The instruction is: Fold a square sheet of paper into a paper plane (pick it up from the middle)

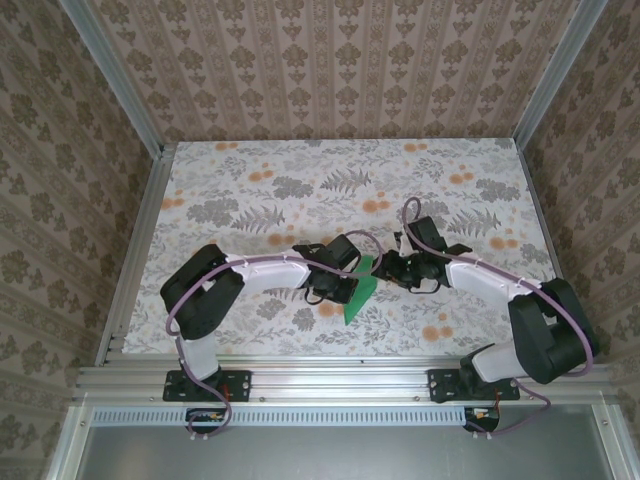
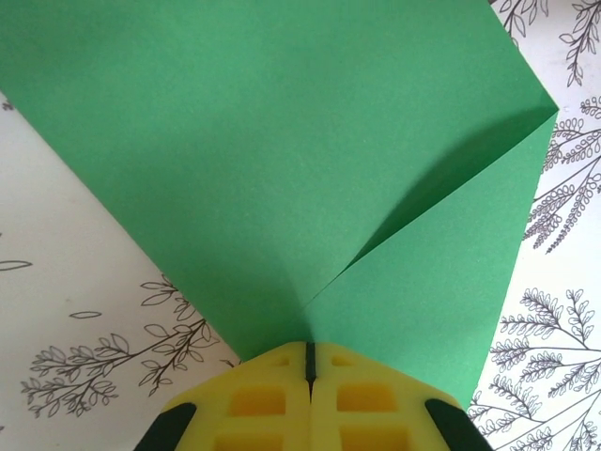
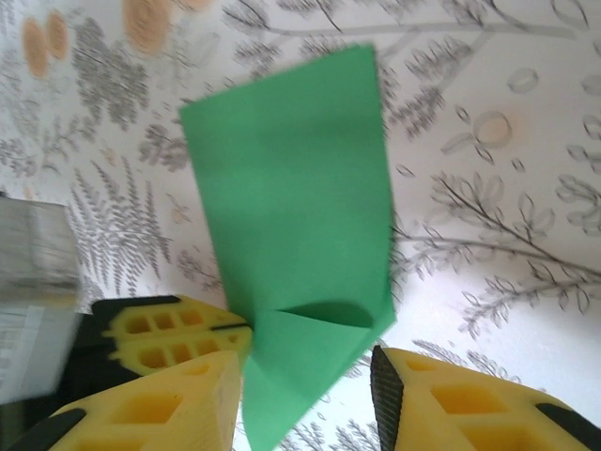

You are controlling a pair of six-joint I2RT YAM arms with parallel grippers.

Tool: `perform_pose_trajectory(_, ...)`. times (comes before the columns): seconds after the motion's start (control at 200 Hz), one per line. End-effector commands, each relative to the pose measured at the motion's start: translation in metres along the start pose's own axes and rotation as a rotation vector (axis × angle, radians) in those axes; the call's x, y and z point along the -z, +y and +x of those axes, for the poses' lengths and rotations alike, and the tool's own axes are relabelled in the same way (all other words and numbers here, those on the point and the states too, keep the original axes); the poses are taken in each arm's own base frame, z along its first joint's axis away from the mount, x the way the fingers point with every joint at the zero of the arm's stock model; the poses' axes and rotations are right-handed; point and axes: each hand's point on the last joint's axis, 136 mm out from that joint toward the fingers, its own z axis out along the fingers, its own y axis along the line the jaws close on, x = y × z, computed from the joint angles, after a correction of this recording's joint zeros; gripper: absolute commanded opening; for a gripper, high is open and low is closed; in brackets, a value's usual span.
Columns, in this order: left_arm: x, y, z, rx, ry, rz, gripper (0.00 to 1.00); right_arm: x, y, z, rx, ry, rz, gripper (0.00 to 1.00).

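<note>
The square sheet of paper (image 1: 358, 290) is bright green, folded over, and lies between the two grippers at the table's middle front. My left gripper (image 2: 308, 355) is shut on the sheet's folded edge, and the green (image 2: 282, 160) fans out ahead with one flap overlapping on the right. In the right wrist view the left gripper's yellow fingers (image 3: 174, 329) pinch the paper (image 3: 296, 188) from the left. My right gripper (image 3: 305, 368) is open. The sheet's lower corner lies on the table below its fingers, apart from both.
The floral tabletop (image 1: 300, 190) stretches back behind the arms. Aluminium rails (image 1: 130, 260) and patterned walls enclose it on three sides. A blurred grey part of the left arm (image 3: 33, 301) sits close at the left in the right wrist view.
</note>
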Motion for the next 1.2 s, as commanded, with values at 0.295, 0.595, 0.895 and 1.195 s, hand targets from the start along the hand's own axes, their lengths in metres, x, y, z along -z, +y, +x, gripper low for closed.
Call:
perform_pose_trajectory(0.295, -0.010, 0.012, 0.020, 0.014, 0.056, -0.019, 0.01, -0.025, 0.000, 0.010, -0.065, 0.065, -0.075, 0.43)
perform_pose_trajectory(0.595, -0.010, 0.011, 0.020, 0.010, 0.056, -0.016, 0.01, -0.038, -0.005, 0.007, -0.089, 0.074, -0.072, 0.42)
perform_pose_trajectory(0.895, -0.009, 0.010, 0.020, 0.006, 0.060, -0.014, 0.01, -0.042, 0.009, 0.007, -0.075, 0.088, -0.160, 0.36)
perform_pose_trajectory(1.195, 0.004, 0.007, 0.011, 0.008, 0.018, -0.006, 0.03, -0.046, 0.012, 0.021, -0.016, 0.137, -0.230, 0.29)
